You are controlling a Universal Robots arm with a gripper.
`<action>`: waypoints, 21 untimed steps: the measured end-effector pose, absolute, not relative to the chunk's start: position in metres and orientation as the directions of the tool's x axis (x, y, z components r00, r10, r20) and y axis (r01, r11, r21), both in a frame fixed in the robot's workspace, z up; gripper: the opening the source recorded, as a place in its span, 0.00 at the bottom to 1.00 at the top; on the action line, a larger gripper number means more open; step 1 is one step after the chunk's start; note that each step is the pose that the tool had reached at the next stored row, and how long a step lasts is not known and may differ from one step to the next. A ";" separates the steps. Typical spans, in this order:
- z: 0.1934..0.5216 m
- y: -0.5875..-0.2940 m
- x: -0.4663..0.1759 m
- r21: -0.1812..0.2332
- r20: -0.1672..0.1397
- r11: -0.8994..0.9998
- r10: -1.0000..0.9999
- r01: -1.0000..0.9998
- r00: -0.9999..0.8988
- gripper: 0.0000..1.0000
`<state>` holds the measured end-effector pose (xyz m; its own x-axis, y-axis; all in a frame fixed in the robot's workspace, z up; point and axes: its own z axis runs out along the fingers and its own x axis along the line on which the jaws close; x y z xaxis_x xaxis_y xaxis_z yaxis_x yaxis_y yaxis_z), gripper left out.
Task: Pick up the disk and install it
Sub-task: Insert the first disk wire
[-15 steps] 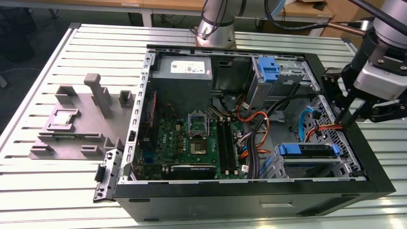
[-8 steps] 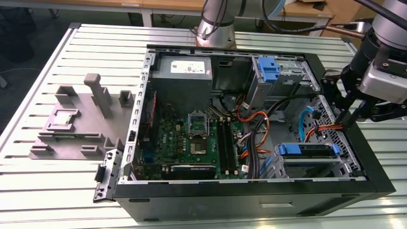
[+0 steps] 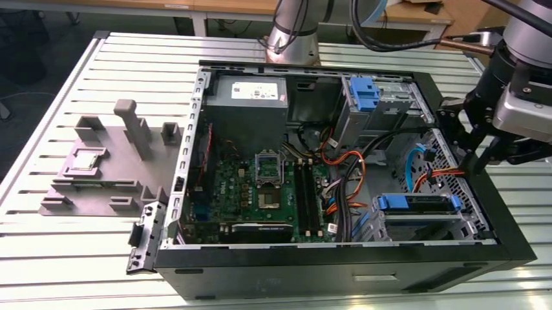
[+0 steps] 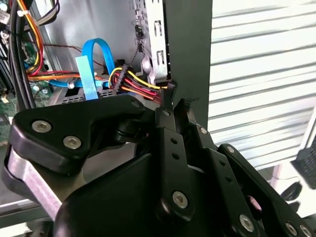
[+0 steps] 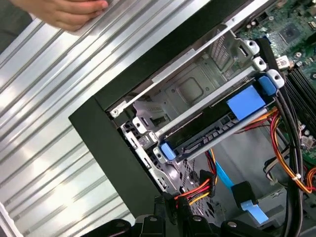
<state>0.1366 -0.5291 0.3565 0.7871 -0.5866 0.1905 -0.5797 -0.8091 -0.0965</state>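
Observation:
The disk [image 3: 415, 204] lies flat in the metal drive cage at the near right corner of the open computer case [image 3: 345, 268], blue rails along its edges. In the first wrist view the disk [image 5: 241, 103] shows its blue label and sits between the cage's rails. My gripper [image 3: 470, 145] hangs over the case's right wall, above and beyond the disk, apart from it. In the second wrist view the gripper [image 4: 175, 104] has its black fingers [image 4: 168, 143] closed on the connector at the end of the red, yellow and orange cables, right by the wall's edge.
Red, yellow and orange cables [image 4: 136, 81] and a blue ribbon cable [image 4: 89, 74] run close under the fingers. An upright blue latch [image 3: 364, 95] and a grey box [image 3: 245, 97] stand at the case's far side. A hand [image 5: 66, 12] rests on the slatted table [image 3: 69, 239].

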 end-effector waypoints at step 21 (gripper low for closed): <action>0.350 -0.528 0.132 -0.082 0.216 -0.858 -0.511 -0.507 0.832 0.25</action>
<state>0.1324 -0.5283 0.3499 0.8317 -0.5114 0.2164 -0.5065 -0.8583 -0.0816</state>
